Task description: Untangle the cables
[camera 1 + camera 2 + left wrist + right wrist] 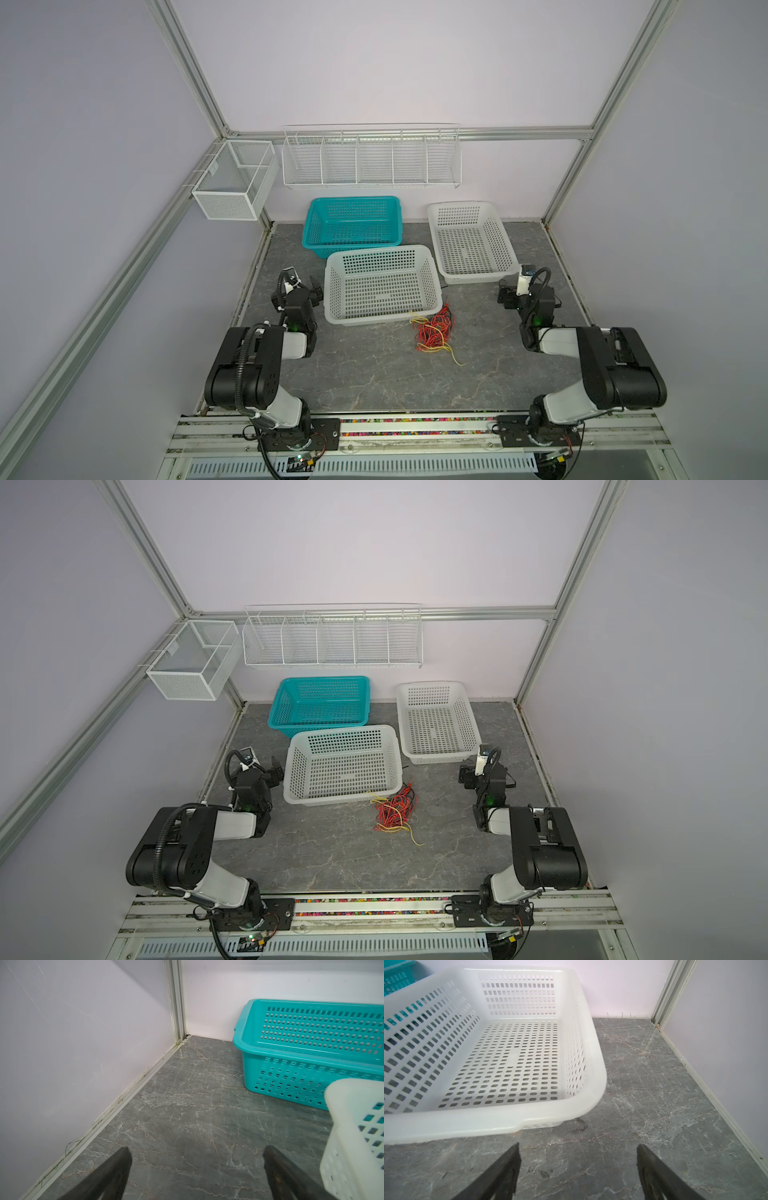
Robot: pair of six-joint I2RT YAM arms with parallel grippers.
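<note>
Clock face: laid flat on the table (374,382) as both top views show it, with 12 at the back wall.
Cables: the cables (434,334) (394,812) lie in 1 loose tangle on the bare table, slightly toward 3 o'clock of its middle. The tangle is mostly red, with yellow strands through it and a few dark ones at its 1 o'clock end. 1 yellow end trails out toward 5 o'clock.
Nearest thing: the near white basket (382,249); the tangle sits just beside that basket's 5 o'clock corner.
Left gripper: the left gripper (316,289) (195,1153) stands released at 9 o'clock of the near white basket, close to its wall. Its fingers are spread, with only bare table between them. It is well apart from the cables.
Right gripper: the right gripper (505,297) (578,1149) is likewise released and holds nothing. It stands at 5 o'clock of the far white basket (461,204), and the cables lie at its 8 o'clock, apart from it.
Other baskets: the teal basket (353,199) sits at 11 o'clock of the near white basket, touching it or nearly so.
Wall fittings: a white wire rack (370,162) hangs at 12 o'clock and a mesh box (232,183) at 10 o'clock.
</note>
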